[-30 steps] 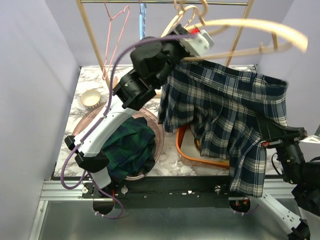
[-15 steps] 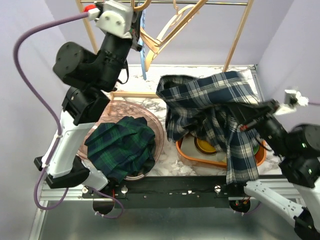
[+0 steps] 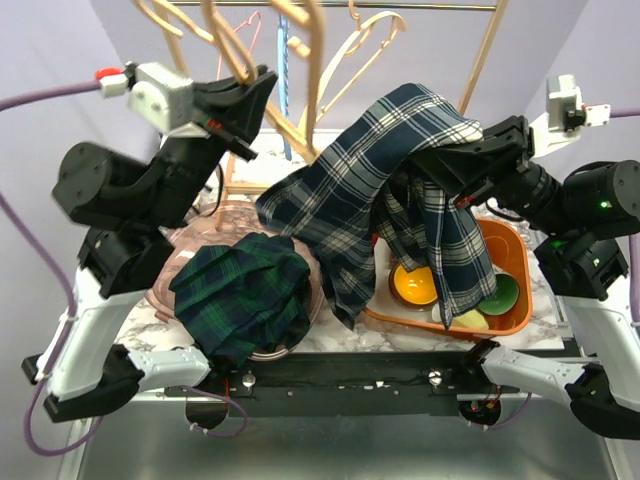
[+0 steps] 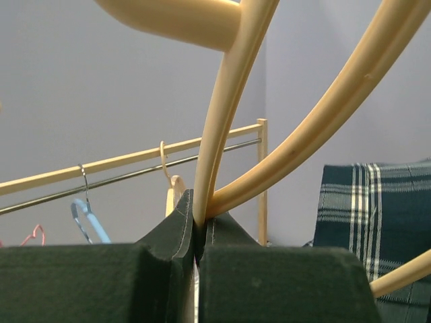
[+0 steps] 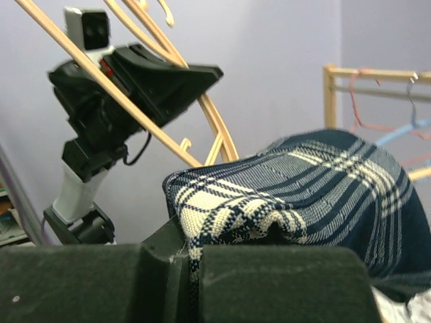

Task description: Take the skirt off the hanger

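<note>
We found left gripper (image 4: 199, 223) clamped on hanger (image 4: 227, 128), raised upper left. Right gripper (image 5: 189, 250) pinched fold of skirt (image 3: 372, 175), which draped over it above orange tray (image 3: 512, 262), seemingly free of hanger. We judged: grip firm, draw apart, mind trailing cloth snagging.

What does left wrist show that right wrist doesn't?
Left wrist only: the left gripper up close, jaws shut on a thin limb of the wooden hanger.
Right wrist only: the right gripper pinching the edge of the plaid skirt, and the left arm seen from outside, holding the hanger up.
Both: the skirt, the wooden hanger, and the clothes rail with a blue hanger on it.
</note>
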Controlling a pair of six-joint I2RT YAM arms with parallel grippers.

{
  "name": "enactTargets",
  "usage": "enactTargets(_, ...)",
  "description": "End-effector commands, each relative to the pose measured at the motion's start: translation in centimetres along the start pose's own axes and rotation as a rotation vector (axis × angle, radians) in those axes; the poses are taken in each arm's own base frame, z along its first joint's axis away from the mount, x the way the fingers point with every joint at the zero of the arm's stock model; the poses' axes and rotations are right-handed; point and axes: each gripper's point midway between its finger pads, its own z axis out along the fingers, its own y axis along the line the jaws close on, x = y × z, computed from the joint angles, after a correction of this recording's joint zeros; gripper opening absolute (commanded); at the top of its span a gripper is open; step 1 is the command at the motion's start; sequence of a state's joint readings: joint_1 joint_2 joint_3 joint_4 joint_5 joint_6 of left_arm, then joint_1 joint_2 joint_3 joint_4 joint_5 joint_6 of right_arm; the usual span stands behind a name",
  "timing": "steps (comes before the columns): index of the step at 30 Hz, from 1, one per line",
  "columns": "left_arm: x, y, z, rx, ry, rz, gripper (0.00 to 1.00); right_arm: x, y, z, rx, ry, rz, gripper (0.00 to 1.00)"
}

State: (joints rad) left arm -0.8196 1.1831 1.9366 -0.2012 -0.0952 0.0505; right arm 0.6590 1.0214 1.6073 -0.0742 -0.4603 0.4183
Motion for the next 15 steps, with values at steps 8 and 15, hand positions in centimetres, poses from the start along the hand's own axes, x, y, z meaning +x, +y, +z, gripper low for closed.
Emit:
enactTargets(8, -5.4, -1.4, -8.1, 0.122, -0.053, -0.133, 0.00, -4.0, 4.6, 2.6, -0.321, -0.151, 0.022, 0.01)
enactTargets(15, -7.2, -3.2, -12.1, 0.249, -0.069, -0.160, 0.00, -3.7, 6.5, 6.5, -0.406, -0.100, 0.082, 0.01)
